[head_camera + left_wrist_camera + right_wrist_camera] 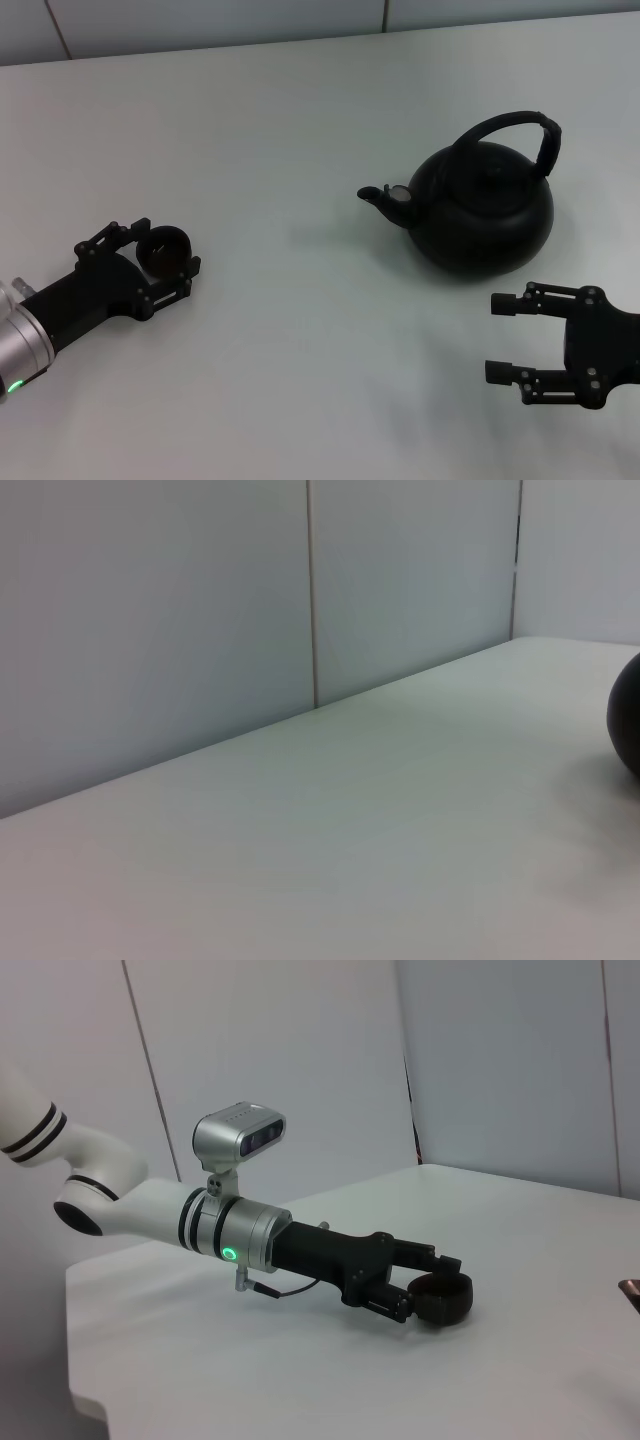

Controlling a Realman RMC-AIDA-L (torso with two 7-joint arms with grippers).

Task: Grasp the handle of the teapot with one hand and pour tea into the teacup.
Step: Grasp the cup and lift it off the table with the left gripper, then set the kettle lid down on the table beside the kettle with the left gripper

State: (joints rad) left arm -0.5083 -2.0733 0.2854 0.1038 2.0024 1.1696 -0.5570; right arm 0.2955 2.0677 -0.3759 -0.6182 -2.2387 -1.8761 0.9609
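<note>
The black teapot [480, 215] stands on the white table at the right, its spout pointing left and its arched handle [505, 124] upright over the lid. At the left, the small dark teacup [163, 250] rests on the table with my left gripper [170, 247] open around it, one finger on each side. The right wrist view shows the same: the teacup [443, 1297] sits in the left gripper [430, 1288]. My right gripper [497, 337] is open, low at the front right, just in front of the teapot and apart from it. The teapot's edge [628, 725] shows in the left wrist view.
The white table [300, 150] runs back to a pale panelled wall [200, 610]. Bare tabletop lies between the teacup and the teapot. The left arm's silver wrist with its camera [238, 1135] reaches in from the table's left edge.
</note>
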